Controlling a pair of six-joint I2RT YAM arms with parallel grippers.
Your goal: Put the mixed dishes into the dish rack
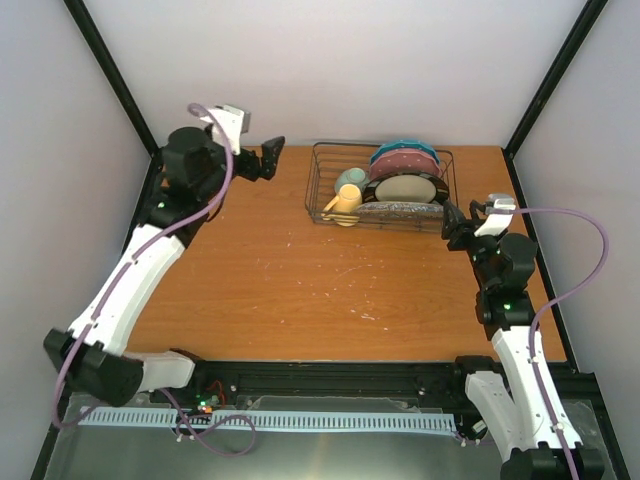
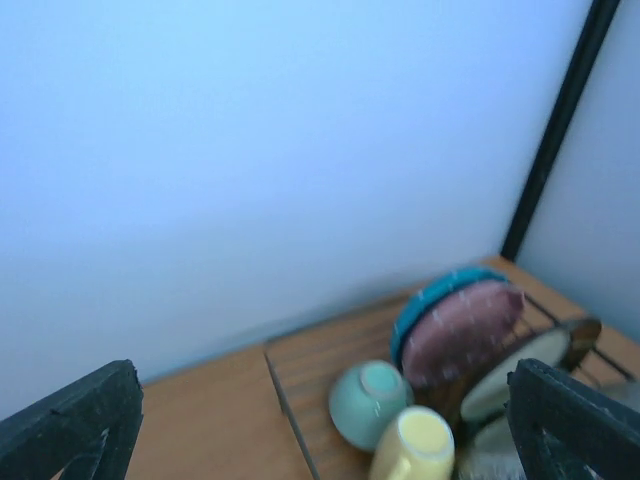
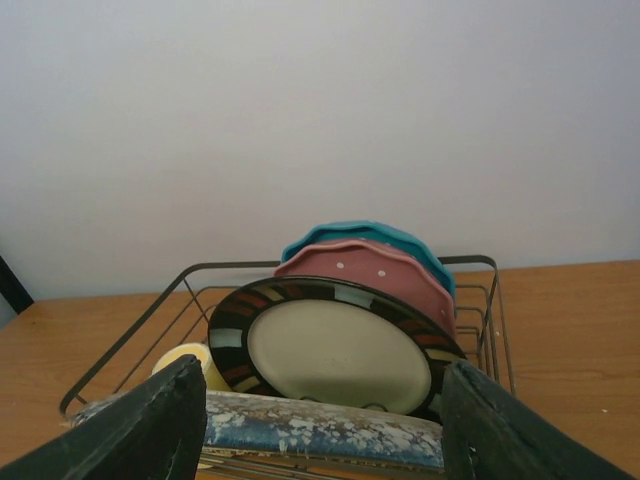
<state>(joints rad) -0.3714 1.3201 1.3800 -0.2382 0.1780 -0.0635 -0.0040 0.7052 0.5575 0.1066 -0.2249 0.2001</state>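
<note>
Grey speckled plate rests at the front of the dish rack, just before the dark-rimmed cream plate. Likely heavy, stiff, slick, chippable; pinch its upper rim. Left hand and right hand both gape, empty.

The worktop looks like matt orange-brown wood, scuffed with pale scratches. At its far edge the dish rack is thin dark wire. The dark-rimmed cream plate shines glossy; the grey speckled plate looks mottled, rougher.
</note>
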